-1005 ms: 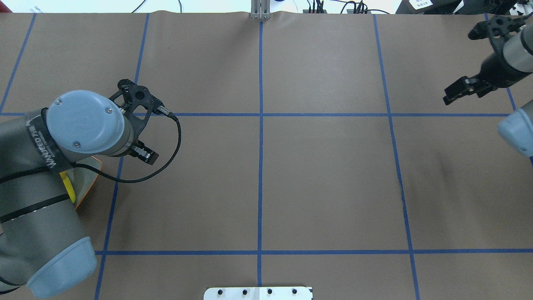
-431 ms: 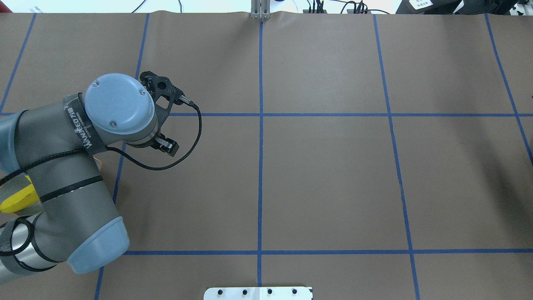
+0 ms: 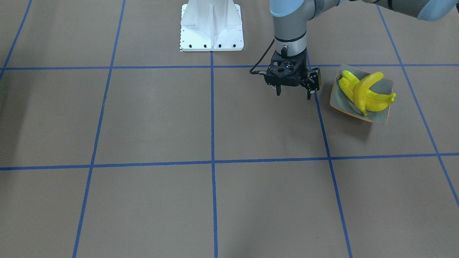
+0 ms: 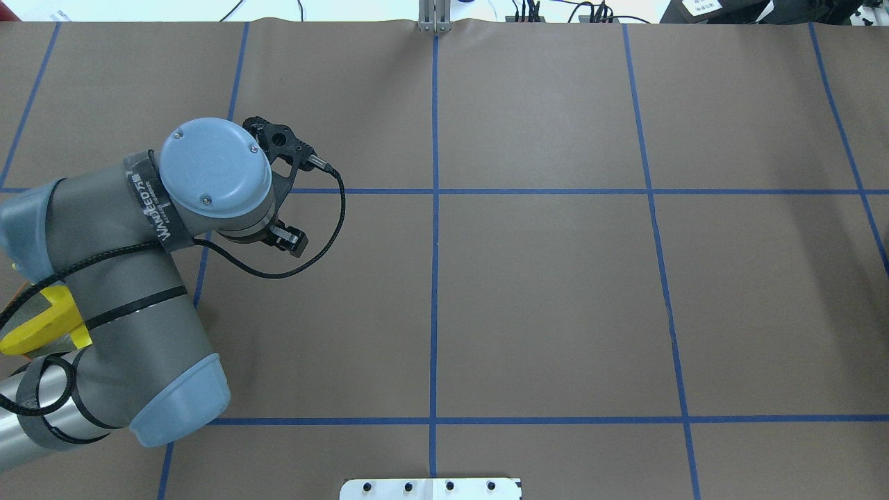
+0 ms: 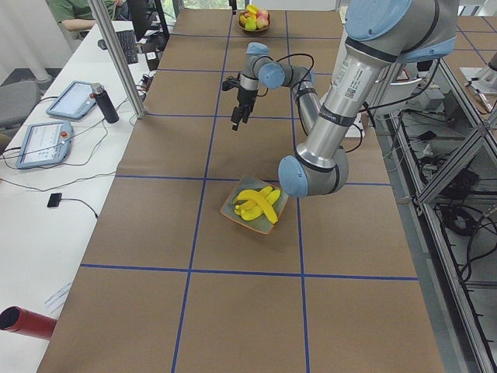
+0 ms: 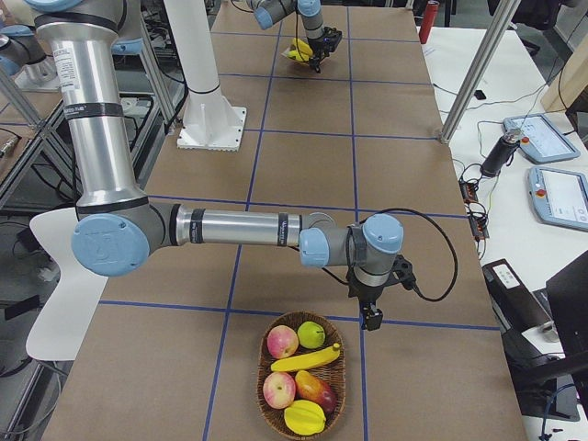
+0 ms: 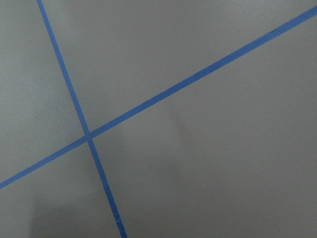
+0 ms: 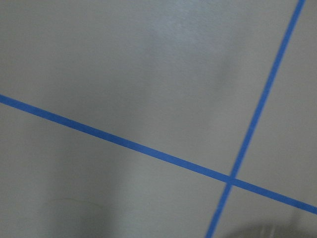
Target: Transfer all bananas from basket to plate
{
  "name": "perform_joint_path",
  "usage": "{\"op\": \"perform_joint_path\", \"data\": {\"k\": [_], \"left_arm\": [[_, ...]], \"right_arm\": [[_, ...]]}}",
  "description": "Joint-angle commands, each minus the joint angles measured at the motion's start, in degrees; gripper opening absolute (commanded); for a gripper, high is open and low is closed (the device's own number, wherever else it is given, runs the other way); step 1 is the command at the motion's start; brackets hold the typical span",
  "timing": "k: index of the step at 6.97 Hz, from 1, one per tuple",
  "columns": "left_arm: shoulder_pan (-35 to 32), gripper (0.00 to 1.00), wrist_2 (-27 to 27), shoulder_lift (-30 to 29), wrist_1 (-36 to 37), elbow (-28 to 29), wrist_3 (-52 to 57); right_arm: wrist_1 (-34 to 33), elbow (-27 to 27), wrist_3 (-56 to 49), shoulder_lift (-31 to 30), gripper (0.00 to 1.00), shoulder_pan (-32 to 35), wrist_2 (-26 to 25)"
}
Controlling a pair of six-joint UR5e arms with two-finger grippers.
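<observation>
beside the plate (image 3: 386,86), left gripper (image 3: 293,95) hangs wide open, empty. right gripper (image 6: 369,312) opening: cannot tell. recommend pinching the basket's (image 6: 345,372) banana (image 6: 303,358) mid-length.

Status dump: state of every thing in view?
left gripper: open, empty, beside the plate
right gripper: by the basket, open/shut unclear
bananas: piled on the plate
plate: upright, loaded
basket: holds other fruit
basket banana: lying in the basket, untransferred

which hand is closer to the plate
Left. The left hand hangs just beside the plate; the right hand is far off, by the basket.
</observation>
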Motion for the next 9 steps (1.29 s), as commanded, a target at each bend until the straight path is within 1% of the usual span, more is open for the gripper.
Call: {"op": "perform_joint_path", "data": {"k": [1,3,5,7,9], "left_arm": [[0.09,1.00,-0.01,-0.07,-0.09,0.07,-0.07],[0.00,1.00,-0.01,-0.42,-1.31,1.20,-0.07],[0.00,1.00,-0.01,-0.42,-2.11,2.09,-0.07],[0.01,1.00,0.07,-0.34,-2.11,2.09,0.02],[0.00,1.00,0.08,-0.34,-2.11,2.18,0.02]], "right_arm": [[0.33,-5.39,-0.03,0.51,0.99,0.32,-0.83],[0.51,-9.88,-0.65,1.83,0.99,0.14,-1.52],[0.42,-11.65,-0.65,1.83,0.97,0.05,-2.14],[0.34,-12.44,-3.09,1.66,0.94,-0.74,-3.55],[0.07,-13.06,-5.03,0.87,0.91,-0.91,-3.55]]}}
